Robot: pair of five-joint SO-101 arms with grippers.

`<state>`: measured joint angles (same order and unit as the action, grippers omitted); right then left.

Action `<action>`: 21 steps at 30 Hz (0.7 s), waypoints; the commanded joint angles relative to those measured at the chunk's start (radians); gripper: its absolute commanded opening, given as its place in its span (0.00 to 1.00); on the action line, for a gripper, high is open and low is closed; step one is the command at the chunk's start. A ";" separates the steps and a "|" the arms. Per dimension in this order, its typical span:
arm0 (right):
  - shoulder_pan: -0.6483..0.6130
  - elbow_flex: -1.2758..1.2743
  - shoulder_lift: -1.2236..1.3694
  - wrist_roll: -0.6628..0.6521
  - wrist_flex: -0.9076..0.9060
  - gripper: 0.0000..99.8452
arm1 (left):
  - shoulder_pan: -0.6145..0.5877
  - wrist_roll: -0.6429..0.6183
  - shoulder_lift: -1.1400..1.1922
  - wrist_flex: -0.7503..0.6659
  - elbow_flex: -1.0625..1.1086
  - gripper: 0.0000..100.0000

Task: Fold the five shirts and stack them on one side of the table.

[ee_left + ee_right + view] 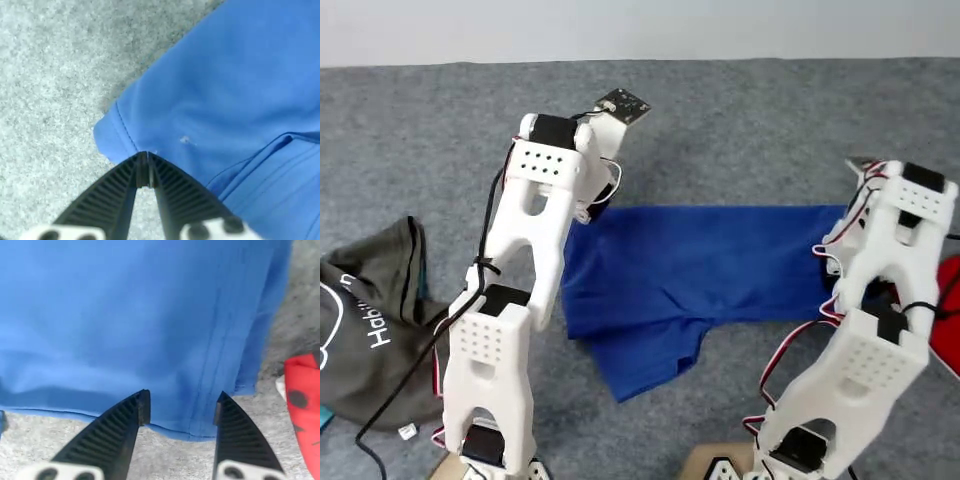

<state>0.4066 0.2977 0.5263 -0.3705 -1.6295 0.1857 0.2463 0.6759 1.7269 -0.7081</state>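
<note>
A blue shirt (700, 265) lies partly folded across the middle of the grey table, with one sleeve pointing toward the near edge. In the left wrist view my left gripper (144, 156) is shut, its tips pinching the hem at a corner of the blue shirt (225, 100). That arm stands over the shirt's left end in the high view. My right gripper (182, 407) is open at the shirt's right end. Its fingers straddle the hem of the blue cloth (125, 315), with nothing held. A dark grey shirt (380, 320) with white print lies bunched at the far left.
A red cloth (948, 300) lies at the right edge of the table, close beside the right arm, and appears as a red patch (302, 405) in the right wrist view. Bare grey table surface (750, 130) stretches behind the blue shirt.
</note>
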 commanded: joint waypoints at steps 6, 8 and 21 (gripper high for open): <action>0.030 0.043 -0.028 0.005 0.010 0.22 | 0.000 -0.011 -0.066 0.028 -0.002 0.02; 0.033 0.037 -0.027 0.003 0.025 0.20 | 0.002 -0.011 -0.066 0.028 -0.002 0.02; 0.045 0.041 0.042 0.002 0.039 0.14 | -0.003 -0.011 -0.066 0.029 -0.001 0.02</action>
<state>0.4404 0.2992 0.5969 -0.3705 -1.5881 0.1857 0.2447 0.6759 1.7269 -0.7050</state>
